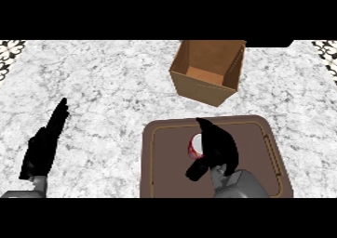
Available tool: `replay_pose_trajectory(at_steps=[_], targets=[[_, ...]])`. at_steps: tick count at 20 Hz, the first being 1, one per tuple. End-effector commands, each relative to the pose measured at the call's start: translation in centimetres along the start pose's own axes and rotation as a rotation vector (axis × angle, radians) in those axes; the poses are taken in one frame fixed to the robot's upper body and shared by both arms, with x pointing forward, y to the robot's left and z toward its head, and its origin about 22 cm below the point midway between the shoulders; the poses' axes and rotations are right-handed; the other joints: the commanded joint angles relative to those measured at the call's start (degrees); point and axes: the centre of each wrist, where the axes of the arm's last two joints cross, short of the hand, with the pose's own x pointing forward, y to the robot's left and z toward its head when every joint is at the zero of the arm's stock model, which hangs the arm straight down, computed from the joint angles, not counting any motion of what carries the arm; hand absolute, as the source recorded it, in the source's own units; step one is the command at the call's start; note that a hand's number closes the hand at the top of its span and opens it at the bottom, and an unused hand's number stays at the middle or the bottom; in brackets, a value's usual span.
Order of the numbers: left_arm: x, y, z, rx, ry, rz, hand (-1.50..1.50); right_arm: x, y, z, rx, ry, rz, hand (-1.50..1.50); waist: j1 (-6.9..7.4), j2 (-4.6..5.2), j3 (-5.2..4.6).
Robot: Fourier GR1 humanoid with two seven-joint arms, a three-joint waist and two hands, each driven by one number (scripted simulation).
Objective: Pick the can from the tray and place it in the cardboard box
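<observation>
A brown tray (257, 135) lies on the marble counter at the lower middle. On it stands a red and white can (197, 145), mostly hidden behind my right hand (218, 148). That hand is over the tray with its fingers and thumb curving round the can's right side. An open cardboard box (205, 69) stands behind the tray, its opening facing up. My left hand (42, 148) rests at the lower left with straight fingers pointing away, holding nothing.
The marble counter (96, 83) spreads wide to the left of the box and tray. Patterned floor tiles (6, 56) show at the far left and right corners.
</observation>
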Motion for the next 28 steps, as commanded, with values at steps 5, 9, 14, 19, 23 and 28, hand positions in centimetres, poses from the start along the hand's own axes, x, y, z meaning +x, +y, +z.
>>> replay_pose_trajectory(at_steps=[5, 9, 14, 19, 23, 28], targets=[[-0.6, -1.4, 0.8, -0.003, 0.0, 0.01, 0.0, -0.6, 2.1, -0.8, -0.151, 0.024, 0.089, 1.5, -0.05, 0.0, 0.0], [0.6, 1.0, 0.6, -0.01, 0.013, 0.007, 0.0, -0.7, 0.0, -0.3, -0.232, 0.013, 0.134, 1.5, -0.06, -0.07, 0.01], [0.7, -1.2, 1.0, 0.021, -0.011, 0.008, 0.0, -3.6, -4.2, -2.2, -0.28, -0.111, 0.192, 1.5, -0.01, 0.0, 0.04], [0.8, -0.4, 0.2, -0.019, -0.041, 0.015, 0.0, -8.4, -11.0, -5.0, -0.269, -0.367, 0.419, 1.5, 2.39, 1.99, 0.5], [1.3, -0.4, 0.0, -0.026, -0.051, 0.013, 0.0, -12.6, -17.4, -6.0, -0.303, -0.487, 0.486, 1.5, 2.51, 1.93, 0.53], [1.6, -0.7, -0.2, -0.043, -0.056, -0.006, 0.0, -16.9, -25.1, -6.8, -0.374, -0.615, 0.39, 1.5, 3.53, 2.0, 0.48]])
